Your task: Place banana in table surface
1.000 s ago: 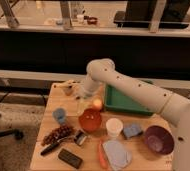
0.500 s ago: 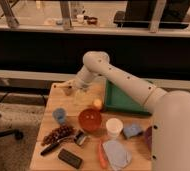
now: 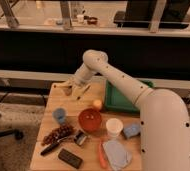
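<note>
A small pale yellow-tan banana [image 3: 63, 85] lies at the far left corner of the light-brown table surface [image 3: 70, 105]. My gripper [image 3: 74, 90] hangs well above that corner, just right of the banana, at the end of the white arm that reaches in from the right. Its two fingers look spread apart and nothing shows between them. I cannot make out whether a finger still touches the banana.
A green tray [image 3: 124, 99] sits at the far right. Nearer are a round yellow-orange fruit [image 3: 97, 104], blue cup [image 3: 59, 115], red bowl [image 3: 90, 120], white cup [image 3: 114, 127], grapes [image 3: 58, 134], black block [image 3: 70, 158], grey cloth [image 3: 116, 153] and orange stick [image 3: 102, 155].
The arm has swung left from above the round fruit at the table's middle to the far left corner. Over the last half second it has kept moving.
</note>
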Action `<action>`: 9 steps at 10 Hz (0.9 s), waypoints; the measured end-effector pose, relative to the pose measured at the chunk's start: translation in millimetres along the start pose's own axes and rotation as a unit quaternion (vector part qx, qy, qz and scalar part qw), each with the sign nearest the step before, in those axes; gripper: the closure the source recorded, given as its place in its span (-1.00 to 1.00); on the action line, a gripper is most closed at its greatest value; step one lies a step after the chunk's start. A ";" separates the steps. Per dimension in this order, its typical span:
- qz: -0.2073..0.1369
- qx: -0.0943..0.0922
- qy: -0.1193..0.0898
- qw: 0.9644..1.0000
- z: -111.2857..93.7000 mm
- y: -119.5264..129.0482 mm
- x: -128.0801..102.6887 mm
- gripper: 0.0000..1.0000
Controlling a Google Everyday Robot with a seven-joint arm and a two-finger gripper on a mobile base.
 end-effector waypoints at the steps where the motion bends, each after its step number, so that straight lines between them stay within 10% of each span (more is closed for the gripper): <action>1: 0.000 0.004 -0.004 1.000 7.0 -1.1 -5.1 -0.60; 9: 0.012 0.049 -0.036 0.998 32.2 -27.2 -36.5 -0.60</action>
